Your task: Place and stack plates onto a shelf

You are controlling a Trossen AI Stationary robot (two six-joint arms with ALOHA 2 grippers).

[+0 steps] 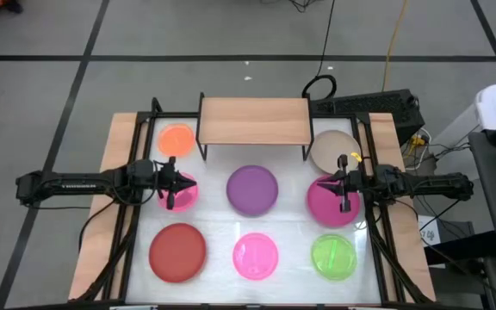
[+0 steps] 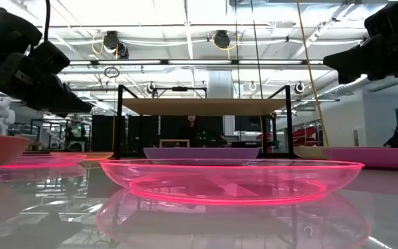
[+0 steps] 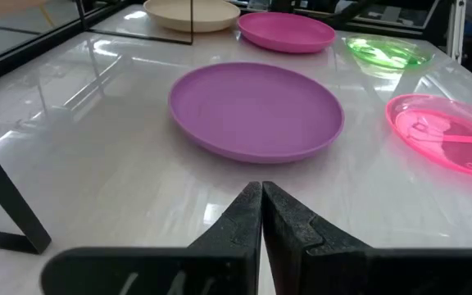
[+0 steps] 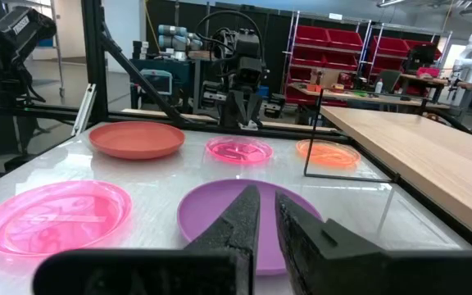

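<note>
the left gripper (image 1: 170,183) hovers by the table's left edge, over the pink see-through plate (image 1: 182,191) there, its fingers pinched together on nothing. behind that plate, near the far left corner, lies the orange plate (image 1: 176,138); in front of it, near the front left corner, the red plate (image 1: 177,251). the shelf (image 1: 253,120) stands at the middle of the far edge with its wooden top bare, so no plate is stacked yet. the purple plate (image 1: 252,189) lies flat at the table's centre, just in front of the shelf and midway between both arms; a second pink see-through plate (image 1: 256,256) sits at the front edge's middle. by the right edge, the right gripper (image 1: 344,184) hangs over the magenta plate (image 1: 330,201), also pinched closed and empty. the beige plate (image 1: 332,150) sits behind it, the green plate (image 1: 333,257) in the front right corner. each gripper already stands above its nearest plate, so i judge the next move calls for spreading the fingers and dropping to a rim; round plates offer no long axis.
</note>
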